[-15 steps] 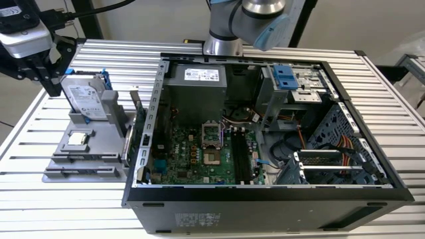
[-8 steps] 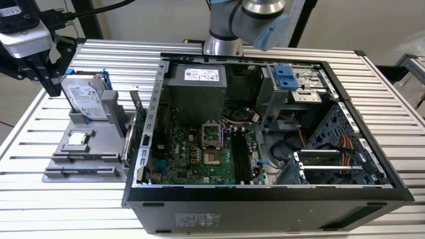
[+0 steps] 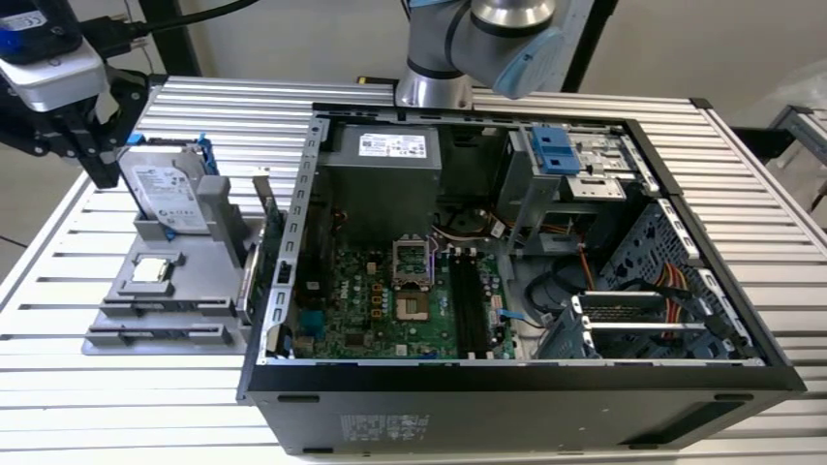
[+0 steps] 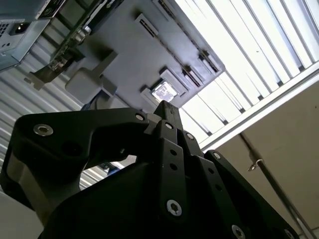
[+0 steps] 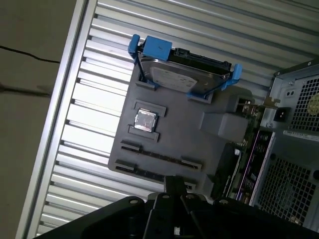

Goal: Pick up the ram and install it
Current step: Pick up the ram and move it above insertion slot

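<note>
Note that the gripper [image 3: 101, 167] hangs over the outer edge of the grey fixture [image 3: 116, 339], on the side away from the computer case [image 3: 517, 407]. In both wrist views its fingers meet at a single tip [image 4: 165, 110] [image 5: 174, 183], pressed together with nothing between them.

You find the ram [image 3: 275, 225] at the front end of the fixture. It is a thin dark stick standing on edge in one of the fixture's long holders. In the first wrist view its dark edge runs below the processor chip. It is apart from the fingertips and not touched by them.

The hard drive [image 3: 166, 189], upright in its blue frame, stands at the back end of the fixture, just beside the fingers. The processor chip [image 3: 153, 271] lies flat on the fixture, nearer to the gripper than the ram is.

The black motherboard slots [image 3: 468, 305] lie inside the case, beyond the fixture from the gripper.
</note>
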`<state>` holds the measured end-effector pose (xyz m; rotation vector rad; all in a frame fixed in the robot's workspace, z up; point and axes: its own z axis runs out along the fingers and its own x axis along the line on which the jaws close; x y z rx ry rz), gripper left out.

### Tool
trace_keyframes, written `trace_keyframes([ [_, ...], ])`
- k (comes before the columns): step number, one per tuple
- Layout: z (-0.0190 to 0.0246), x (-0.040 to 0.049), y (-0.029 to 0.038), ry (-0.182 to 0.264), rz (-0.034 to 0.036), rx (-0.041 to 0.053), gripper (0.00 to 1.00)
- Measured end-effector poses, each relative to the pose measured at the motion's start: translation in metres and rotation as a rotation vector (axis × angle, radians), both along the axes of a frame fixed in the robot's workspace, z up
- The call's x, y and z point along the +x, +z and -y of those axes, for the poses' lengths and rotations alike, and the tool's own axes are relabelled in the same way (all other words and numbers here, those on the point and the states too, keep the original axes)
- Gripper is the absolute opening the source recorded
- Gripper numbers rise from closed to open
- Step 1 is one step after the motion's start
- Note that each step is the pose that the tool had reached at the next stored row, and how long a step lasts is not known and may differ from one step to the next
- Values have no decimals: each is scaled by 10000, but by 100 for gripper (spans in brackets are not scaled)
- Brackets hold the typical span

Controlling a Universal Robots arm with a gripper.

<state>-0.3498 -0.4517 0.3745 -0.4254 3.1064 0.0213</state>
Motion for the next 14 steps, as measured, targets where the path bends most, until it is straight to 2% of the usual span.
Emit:
trace_keyframes([
  [14,0,0,0,656,0,-51,0],
])
